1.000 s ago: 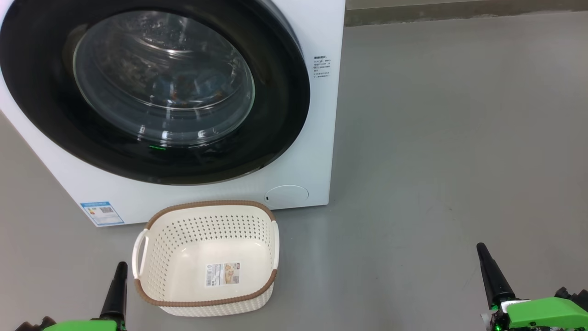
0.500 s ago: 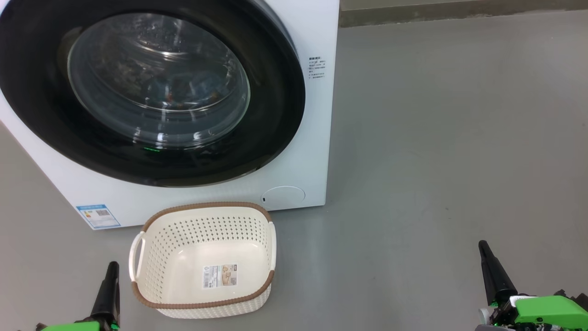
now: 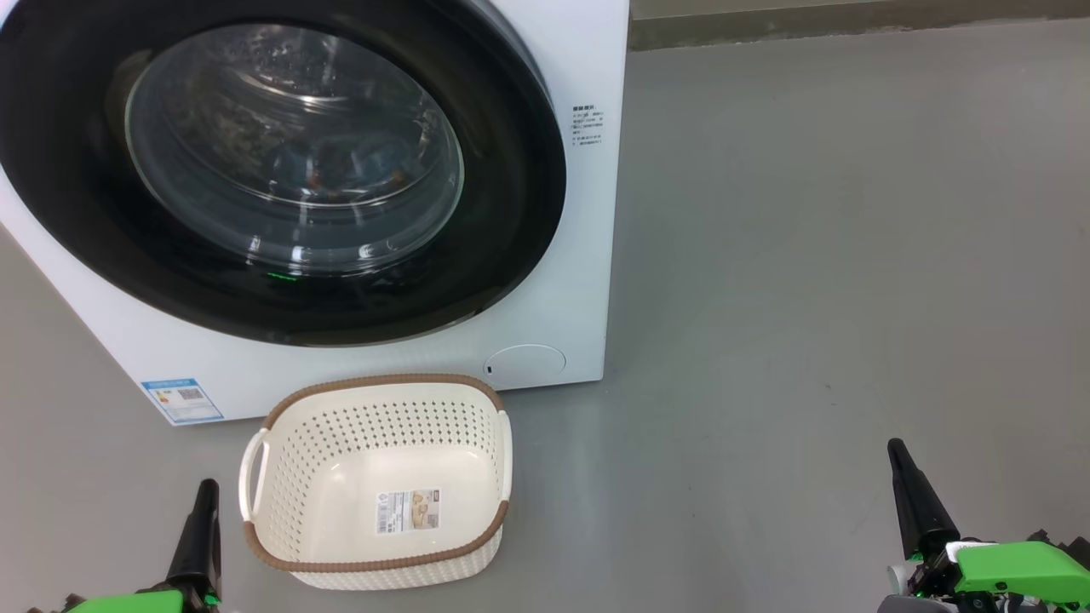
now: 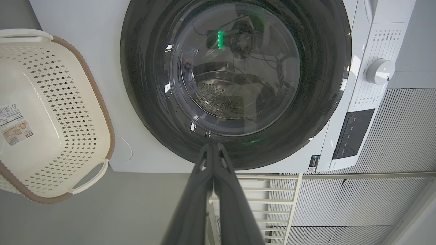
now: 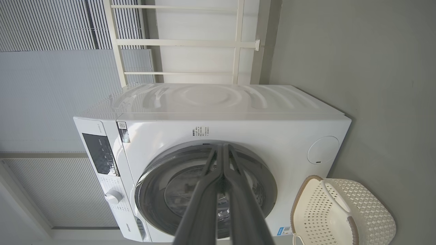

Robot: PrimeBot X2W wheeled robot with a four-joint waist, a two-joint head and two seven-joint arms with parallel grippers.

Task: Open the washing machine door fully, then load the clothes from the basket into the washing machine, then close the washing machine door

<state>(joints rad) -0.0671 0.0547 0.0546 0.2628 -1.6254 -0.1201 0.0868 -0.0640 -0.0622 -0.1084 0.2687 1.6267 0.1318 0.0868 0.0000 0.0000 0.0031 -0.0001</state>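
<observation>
The large round washing machine door (image 3: 289, 162), glossy black rim around bulging glass, sits shut on the white boxy washing machine (image 3: 588, 255). Light-blue, orange-flecked clothes (image 3: 349, 166) show through the glass. At its six o'clock the cream perforated basket (image 3: 375, 380) with a brown rim stands empty. Every step looks done. The left gripper (image 3: 204, 498), at the basket's eight o'clock, and the right gripper (image 3: 899, 457), well apart at four o'clock, are pinched closed, empty.

Ahead of me, to my left, stands the washing machine (image 3: 588, 255), with the washing machine door (image 3: 511, 196) flat against its front and the clothes (image 3: 358, 166) inside, behind the glass. The basket (image 3: 379, 378) sits on the floor (image 3: 809, 255) just in front of the machine, below the door. My left gripper (image 3: 204, 494) is just left of the basket and my right gripper (image 3: 898, 455) well apart to its right.
</observation>
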